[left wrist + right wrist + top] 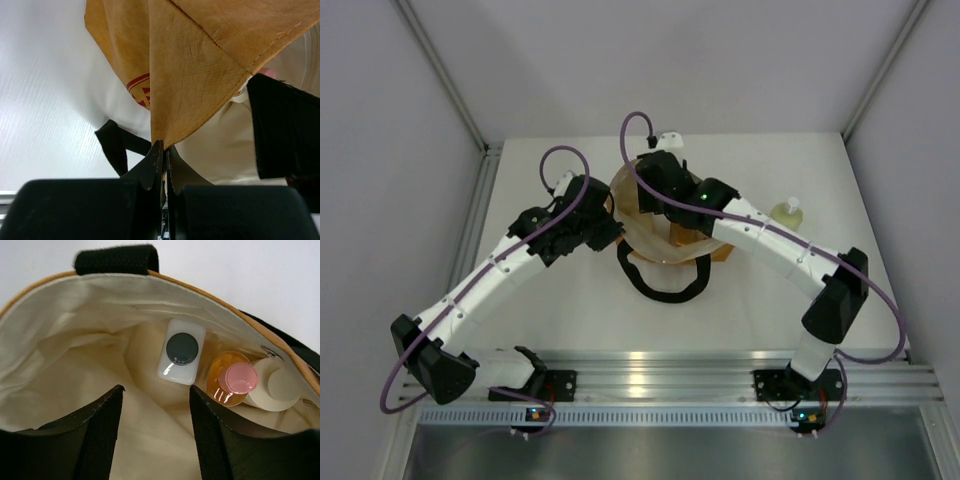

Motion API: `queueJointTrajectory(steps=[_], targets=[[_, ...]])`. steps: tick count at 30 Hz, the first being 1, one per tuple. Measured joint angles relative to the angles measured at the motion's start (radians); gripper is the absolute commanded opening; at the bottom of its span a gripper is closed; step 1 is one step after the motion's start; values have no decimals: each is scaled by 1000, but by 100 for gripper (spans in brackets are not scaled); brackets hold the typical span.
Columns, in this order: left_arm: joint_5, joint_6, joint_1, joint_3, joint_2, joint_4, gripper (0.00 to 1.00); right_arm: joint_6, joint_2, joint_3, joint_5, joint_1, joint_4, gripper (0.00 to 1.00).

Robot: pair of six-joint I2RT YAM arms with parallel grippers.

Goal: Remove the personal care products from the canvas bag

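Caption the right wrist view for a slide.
Open right gripper looks into the canvas bag at the white bottle, orange bottle and cream jar.

We look down from above and behind the near edge over the whole white bench point(570, 300), our left wrist view hard against the outside of the tan canvas tote bag point(200, 65), our right wrist view close above its open mouth, all three sharing that bag

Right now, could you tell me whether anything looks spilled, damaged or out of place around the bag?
Nothing stands out. Inside the canvas bag, the white bottle, orange bottle and cream jar sit side by side with caps on, and the lining looks dry. The yellow-green bottle stands upright on the table.
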Motion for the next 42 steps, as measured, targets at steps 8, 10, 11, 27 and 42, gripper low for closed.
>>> queueJointTrajectory(steps=[8, 10, 11, 27, 42], targets=[[5, -3, 0, 0, 0, 0, 0, -2, 115, 29, 66, -2, -23, 58], [7, -3, 0, 0, 0, 0, 0, -7, 139, 40, 74, -3, -24, 58], [7, -3, 0, 0, 0, 0, 0, -10, 149, 43, 77, -6, -26, 58], [11, 1, 0, 0, 0, 0, 0, -3, 212, 51, 77, -55, -22, 57], [11, 0, 1, -4, -14, 2, 0, 67, 261, 44, 77, -79, 6, 56]])
